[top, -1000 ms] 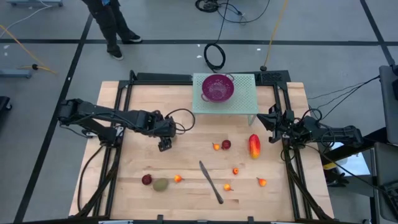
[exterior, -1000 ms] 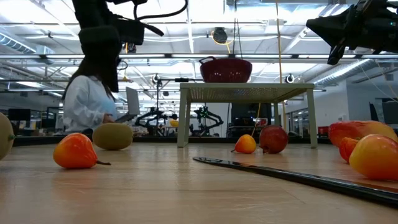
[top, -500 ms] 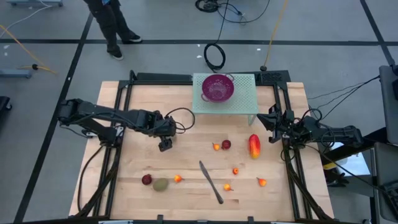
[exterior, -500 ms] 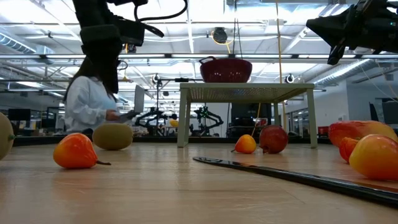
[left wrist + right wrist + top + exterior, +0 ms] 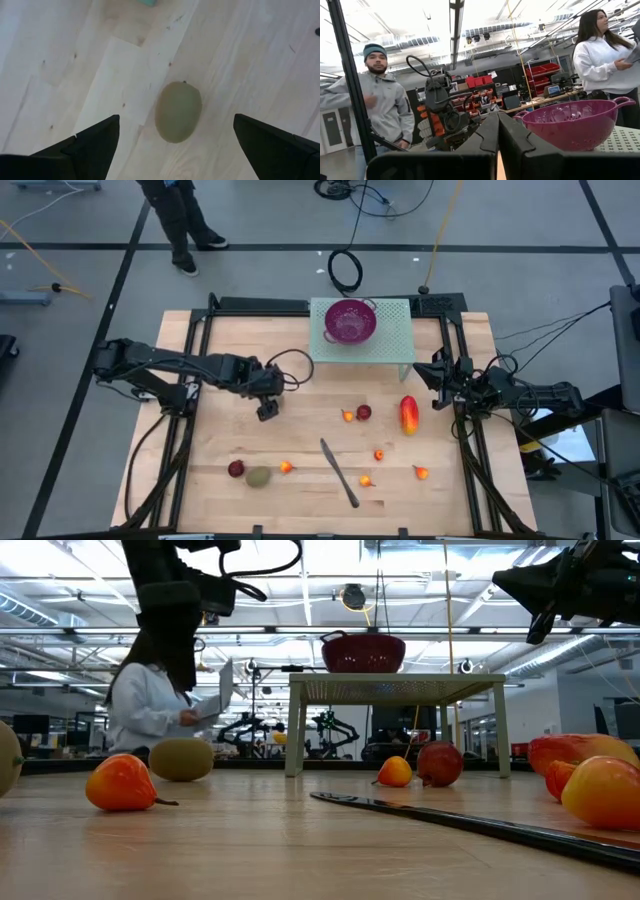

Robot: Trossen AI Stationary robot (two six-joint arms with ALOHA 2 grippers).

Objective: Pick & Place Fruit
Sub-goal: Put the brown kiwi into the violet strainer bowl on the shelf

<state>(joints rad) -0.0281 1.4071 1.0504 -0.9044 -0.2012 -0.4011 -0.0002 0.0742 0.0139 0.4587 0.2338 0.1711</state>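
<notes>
A brownish-green kiwi (image 5: 178, 111) lies on the wood straight below my left gripper (image 5: 176, 120). That gripper (image 5: 266, 410) hovers left of the table's middle, open, with a finger on either side of the kiwi and above it. A second kiwi (image 5: 259, 476), a dark red fruit (image 5: 236, 469) and a tiny orange one (image 5: 286, 467) lie near the front edge. Another dark red fruit (image 5: 364, 412), the mango (image 5: 409, 415) and several tiny orange fruits lie to the right. My right gripper (image 5: 438, 385) waits shut at the table's right edge.
A long knife (image 5: 340, 473) lies slanted near the front, between the fruit. The purple perforated bowl (image 5: 349, 321) stands on a pale green raised stand (image 5: 395, 340) at the far edge. People stand beyond the table. Bare wood shows around the left gripper.
My left gripper has edged slightly toward the table's right. The fruit has stayed in place.
</notes>
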